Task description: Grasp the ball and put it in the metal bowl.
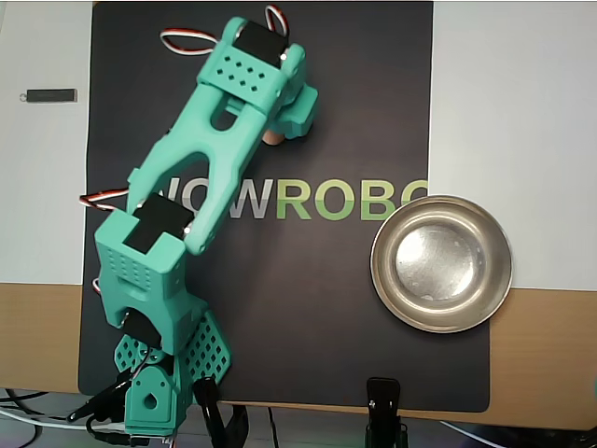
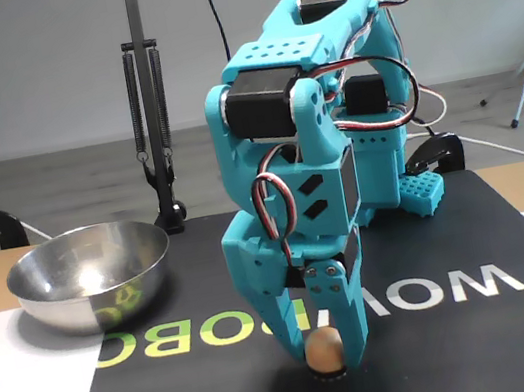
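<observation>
The ball (image 2: pixel 324 350) is pinched by the gripper (image 2: pixel 323 356), well apart from the bowl (image 2: pixel 90 275), on the mat (image 2: pixel 451 345).

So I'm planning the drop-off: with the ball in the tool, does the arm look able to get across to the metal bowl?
Probably yes. The tool appears closed on the ball, and in the overhead view nothing lies on the mat between it and the metal bowl, which sits open and empty.

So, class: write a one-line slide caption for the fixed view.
Teal gripper closed on the ball over the black mat; metal bowl waits at left.
</observation>
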Available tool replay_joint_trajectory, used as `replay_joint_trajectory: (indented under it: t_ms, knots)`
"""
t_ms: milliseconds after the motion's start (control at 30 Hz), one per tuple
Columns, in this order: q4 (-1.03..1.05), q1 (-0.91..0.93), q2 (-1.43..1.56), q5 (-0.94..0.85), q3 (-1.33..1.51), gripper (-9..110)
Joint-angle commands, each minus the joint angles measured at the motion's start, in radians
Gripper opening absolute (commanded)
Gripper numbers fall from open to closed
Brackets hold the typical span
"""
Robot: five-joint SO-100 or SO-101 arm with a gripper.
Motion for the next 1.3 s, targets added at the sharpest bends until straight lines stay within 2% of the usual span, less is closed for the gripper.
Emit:
replay_joint_trajectory:
  t_ms: [0, 400, 567, 967, 1267]
  knots:
    - [0.037, 0.011, 0.106, 0.005, -0.029, 34]
    - [0.224, 0.008, 0.308, 0.005, -0.029, 34]
    - [0.229, 0.003, 0.387, 0.008, -0.028, 34]
    - [0.229, -0.048, 0.518, 0.187, -0.011, 34]
    - [0.229, -0.054, 0.601, 0.192, 0.092, 34]
